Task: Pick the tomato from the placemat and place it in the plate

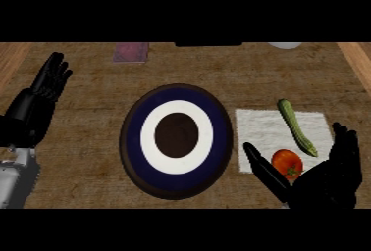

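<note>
A red tomato [285, 163] lies on the near part of a white placemat [259, 126] right of centre. My right hand [326, 184] is open at the lower right, thumb on the tomato's left and fingers on its right, so the tomato sits in the gap between them. Whether the hand touches it I cannot tell. The plate [176, 141], dark blue with a white ring and a brown centre, lies left of the placemat. My left hand [39, 95] rests open at the left edge, fingers up.
A long green vegetable [296, 126] lies on the placemat behind the tomato. A pink object [131, 52] and a white object [285, 45] sit at the counter's far edge, with a dark object [208, 44] between them.
</note>
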You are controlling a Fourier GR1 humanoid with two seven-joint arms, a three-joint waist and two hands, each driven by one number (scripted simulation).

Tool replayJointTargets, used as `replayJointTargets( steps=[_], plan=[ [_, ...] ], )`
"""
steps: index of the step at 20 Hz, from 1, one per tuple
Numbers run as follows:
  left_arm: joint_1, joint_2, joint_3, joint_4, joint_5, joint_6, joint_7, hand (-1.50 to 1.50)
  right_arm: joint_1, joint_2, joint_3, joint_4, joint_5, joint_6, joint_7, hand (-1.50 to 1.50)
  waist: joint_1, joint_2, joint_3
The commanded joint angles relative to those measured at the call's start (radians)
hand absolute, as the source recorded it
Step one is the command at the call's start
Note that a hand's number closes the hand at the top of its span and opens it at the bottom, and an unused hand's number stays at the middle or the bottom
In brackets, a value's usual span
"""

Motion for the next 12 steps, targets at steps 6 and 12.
replayJointTargets(
  steps=[6,12],
  plan=[
    [0.046,-0.005,0.001,-0.028,-0.004,-0.02,-0.027,0.0,0.482,0.018,0.118,-0.069,0.066,-0.228,-0.025,-1.5,-0.007,-0.003,-0.007],
    [0.0,-0.011,-0.011,-0.039,-0.025,-0.001,0.006,0.0,0.75,-0.075,0.18,-0.072,0.205,-0.276,0.235,-1.5,0.015,0.014,-0.011]
  ],
)
